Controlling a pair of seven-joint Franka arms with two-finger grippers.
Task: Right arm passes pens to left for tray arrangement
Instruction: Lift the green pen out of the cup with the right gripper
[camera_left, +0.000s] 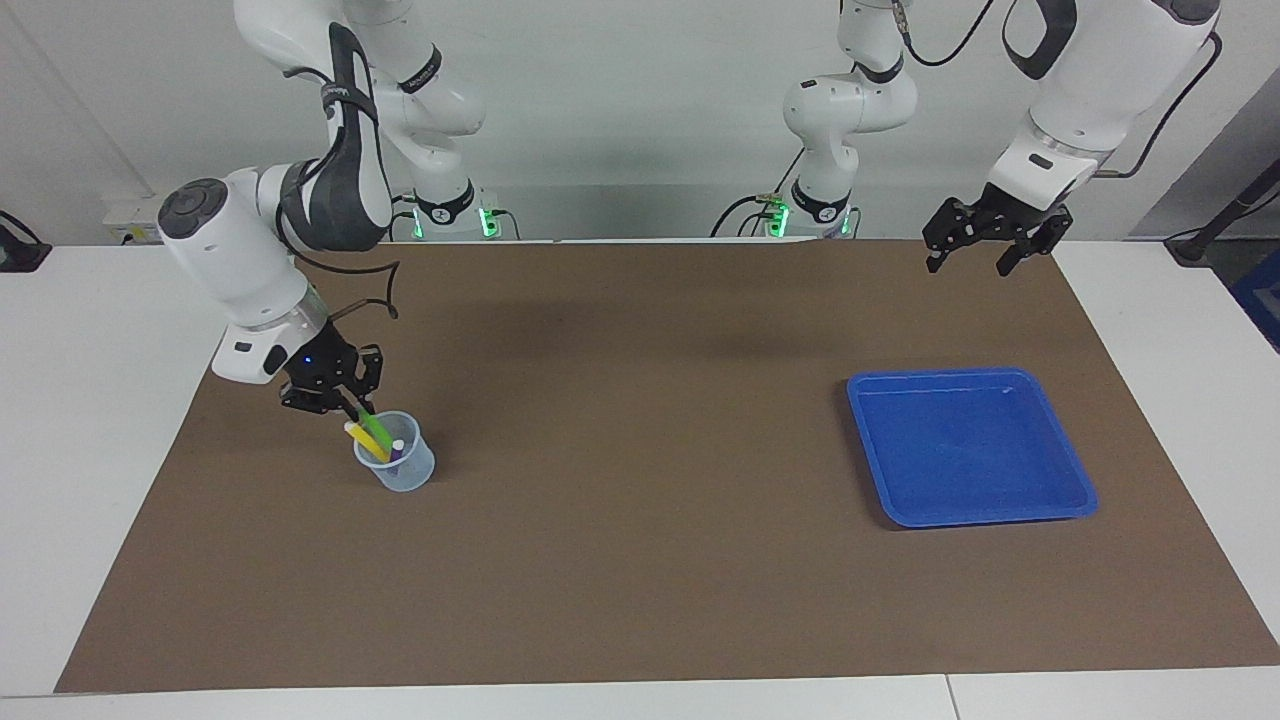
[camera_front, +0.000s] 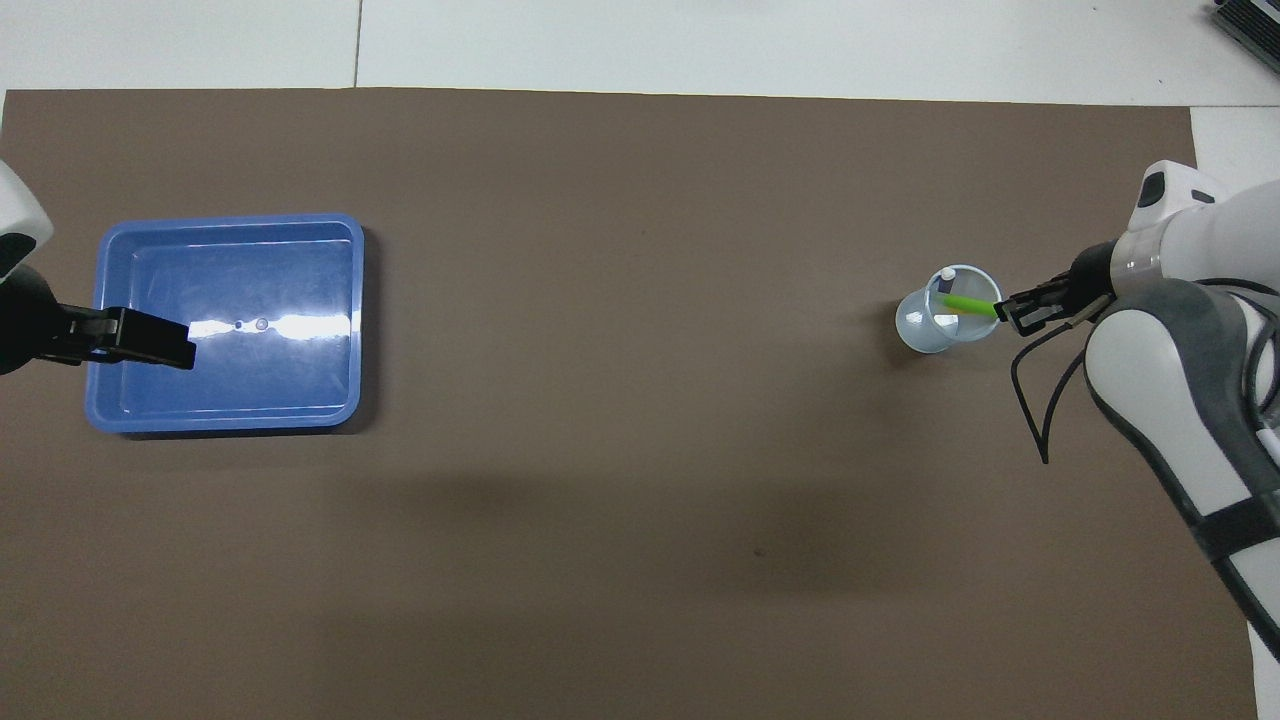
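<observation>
Evidently the tabletop (camera_left: 640, 560) is laid out for a relay: one blue tray (camera_left: 970, 445) sits bare at the left arm's end, and over its robot-side edge the left gripper (camera_left: 985, 255) waits, spread wide. One clear cup (camera_left: 396, 467) at the right arm's end props three pens (camera_left: 375, 440) upright; the right gripper (camera_left: 352, 408) pinches the green pen (camera_front: 968, 304).

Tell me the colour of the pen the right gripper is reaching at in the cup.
Green pen, clearest in the overhead view.

Facing, overhead cameras high; both show mat (camera_left: 640, 560).
</observation>
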